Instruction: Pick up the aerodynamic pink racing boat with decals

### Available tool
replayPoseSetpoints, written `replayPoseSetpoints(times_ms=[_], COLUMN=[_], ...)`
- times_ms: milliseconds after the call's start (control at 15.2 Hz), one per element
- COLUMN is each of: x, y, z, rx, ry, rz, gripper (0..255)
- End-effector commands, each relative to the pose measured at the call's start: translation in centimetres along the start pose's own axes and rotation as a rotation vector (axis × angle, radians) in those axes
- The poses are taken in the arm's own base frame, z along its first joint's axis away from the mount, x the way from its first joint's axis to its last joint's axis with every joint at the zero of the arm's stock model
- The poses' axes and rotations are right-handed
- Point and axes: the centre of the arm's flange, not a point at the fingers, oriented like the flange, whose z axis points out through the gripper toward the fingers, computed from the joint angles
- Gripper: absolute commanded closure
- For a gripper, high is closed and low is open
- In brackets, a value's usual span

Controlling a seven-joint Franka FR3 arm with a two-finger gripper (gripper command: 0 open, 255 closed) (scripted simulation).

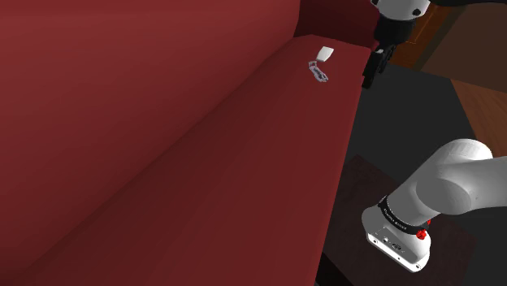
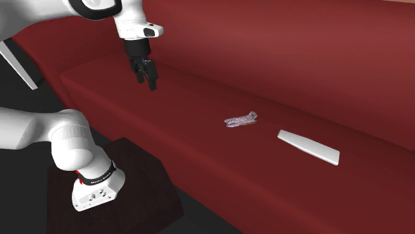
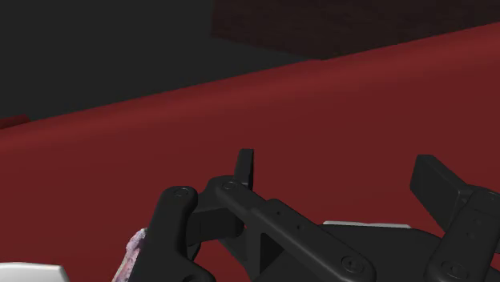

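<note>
The hand hangs over the front part of the dark red sofa seat, fingers pointing down. In the wrist view its two black fingers stand well apart, with nothing but red cushion between them, so it is wide and holds nothing.

The pink racing boat lies flat on the seat, well apart from the hand. In the second exterior view it is at about 4 o'clock from the hand. In the shoulder view it sits at about 9 o'clock from the hand. The boat is small and pale pink (its markings are too fine to read).

A flat white slab lies near the boat, at its 4 o'clock in the second exterior view, not touching it. The arm's base stands on a dark box in front of the sofa.
</note>
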Motion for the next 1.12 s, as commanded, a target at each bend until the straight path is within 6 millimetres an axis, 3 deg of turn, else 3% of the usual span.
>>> replayPoseSetpoints(times_ms=[0,1056], x=[0.0,13.9], y=[0.0,11.5], z=[0.0,7.9], rx=[0.000,-0.004], ry=[0.000,0.115], rz=[0.000,0.220], gripper=[0,0])
